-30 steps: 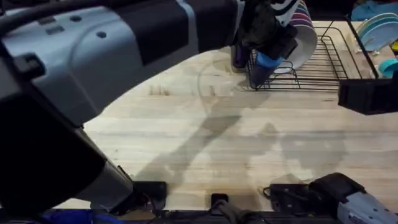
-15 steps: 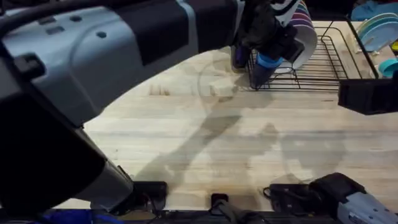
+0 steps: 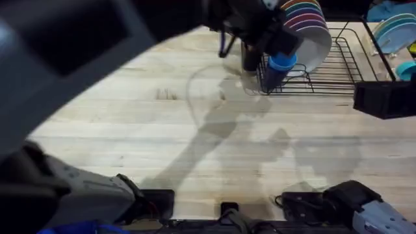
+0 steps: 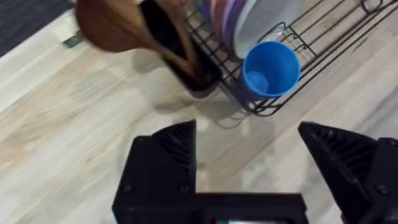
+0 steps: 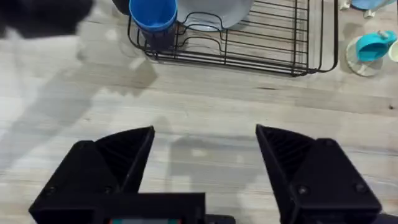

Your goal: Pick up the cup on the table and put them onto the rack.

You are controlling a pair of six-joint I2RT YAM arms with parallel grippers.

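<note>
The blue cup (image 4: 270,68) stands in the rack's (image 4: 323,38) corner; both my grippers (image 4: 249,152) (image 5: 205,155) hang released, seemingly empty, above the table (image 3: 195,143).

Bright, even light on the pale wooden surface (image 3: 195,143); soft grey arm shadows cross it; the left arm (image 3: 78,71) looms large, dark and blurred close under the overhead camera

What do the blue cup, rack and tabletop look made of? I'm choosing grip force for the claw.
Blue cup: seemingly smooth plastic, with uniform bright colour and a thin wall. Rack: thin black wire, probably coated metal, forming an open grid. Tabletop: pale wood with visible grain and plank seams, matte.
</note>
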